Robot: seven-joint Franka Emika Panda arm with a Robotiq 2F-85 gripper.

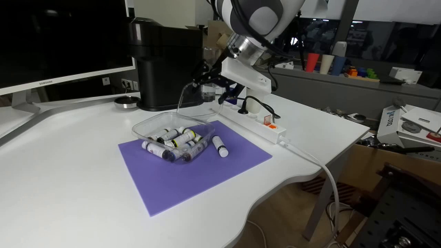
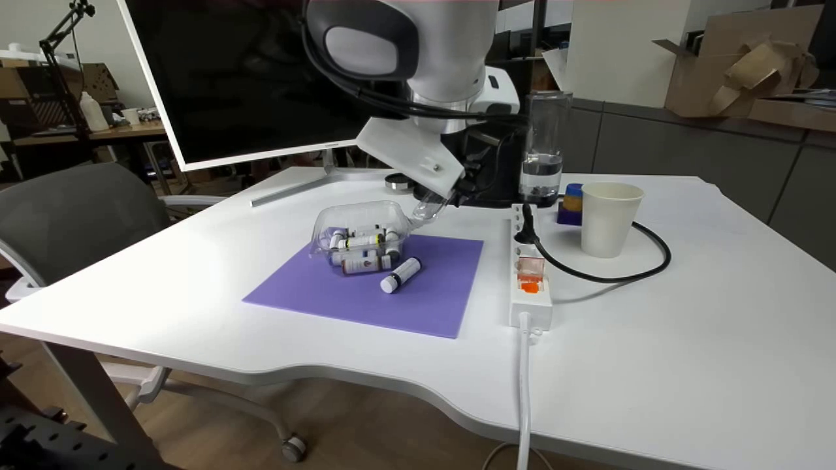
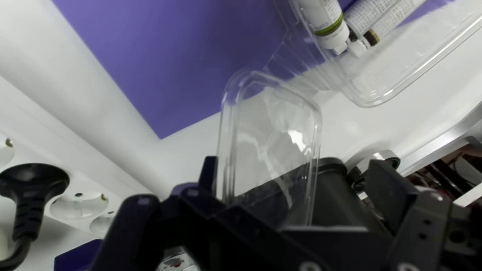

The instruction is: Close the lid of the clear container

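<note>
Nearest the wrist camera was the claw (image 3: 297,178), its fingers (image 3: 389,192) spread apart with the lid (image 3: 269,141) between them; whether either touched the plastic could not be told. Closing looked unfinished: the lid stood raised and tilted back from the clear container (image 2: 366,214); swinging it over and pressing it down seemed left to do. The clear container sat lower than the claw, beyond its fingertips, at least partly on a purple mat (image 1: 186,186) on the counter (image 1: 69,179). Small labelled bottles (image 1: 182,138) lay heaped inside, and one loose bottle (image 1: 220,147) just outside. To the claw's side stood a paper cup (image 2: 607,222), its contents hidden.
</note>
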